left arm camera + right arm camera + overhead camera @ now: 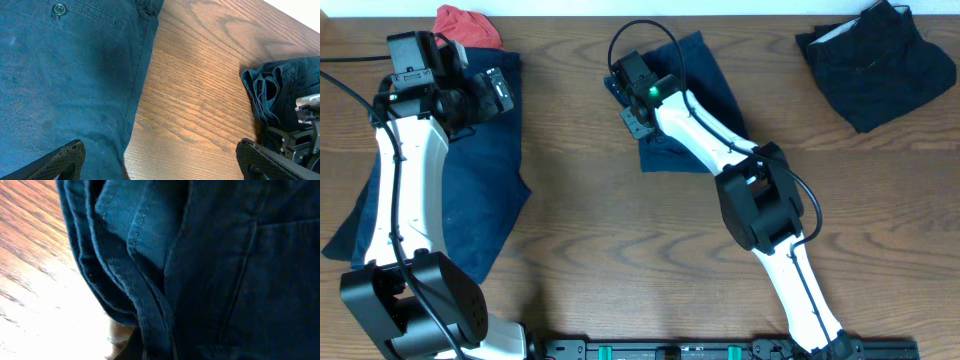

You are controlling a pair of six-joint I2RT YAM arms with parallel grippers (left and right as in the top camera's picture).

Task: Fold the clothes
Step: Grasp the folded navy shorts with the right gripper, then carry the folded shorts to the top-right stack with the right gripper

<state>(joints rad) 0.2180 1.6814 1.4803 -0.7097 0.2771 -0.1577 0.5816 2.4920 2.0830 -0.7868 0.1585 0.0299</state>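
1. At the left edge of the folded navy shorts [685, 95], my right gripper [632, 105] sits low against their stacked hems. Its wrist camera shows layered cloth beside bare table, and the jaws are pinched nearly shut.
2. Well left of the folded shorts, a second dark pair [470, 190] lies spread flat, with a buttoned pocket [60, 9] facing up.
3. My left gripper [492, 92] hangs over that pair's far end, jaws spread wide and gripping nothing. Its fingertips [60, 160] straddle the fabric's edge and bare table [200, 100].
4. Well right of the folded shorts rests a third dark bundle [880, 65]. Far left of them lies a red cloth [465, 25].
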